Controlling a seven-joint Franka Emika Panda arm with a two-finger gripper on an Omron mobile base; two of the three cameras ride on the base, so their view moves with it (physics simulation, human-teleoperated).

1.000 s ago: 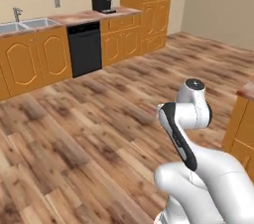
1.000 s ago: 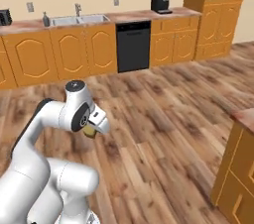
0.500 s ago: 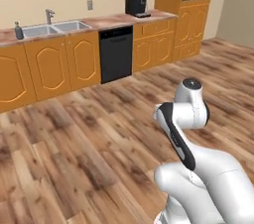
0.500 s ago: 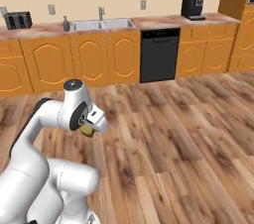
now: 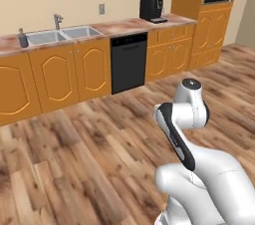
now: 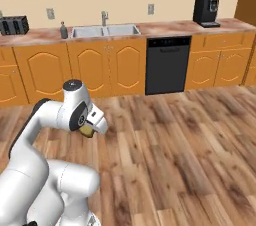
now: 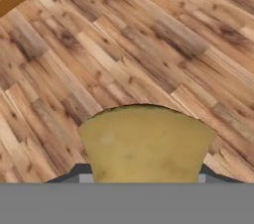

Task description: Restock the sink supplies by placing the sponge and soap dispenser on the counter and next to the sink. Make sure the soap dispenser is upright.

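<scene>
- Base is turning: sink (image 5: 60,35) and cabinets are sliding right across both base views.
- Pincer (image 6: 90,129) is pinching the sponge (image 7: 144,143) above the wooden floor.
- Soap dispenser (image 6: 64,30) is standing upright on the counter (image 6: 45,35), left of the sink.
- Advice: drive close before extending; set sponge beside the basin, not inside.

no text, label, brand, number or sign can be read anywhere in these views.
</scene>
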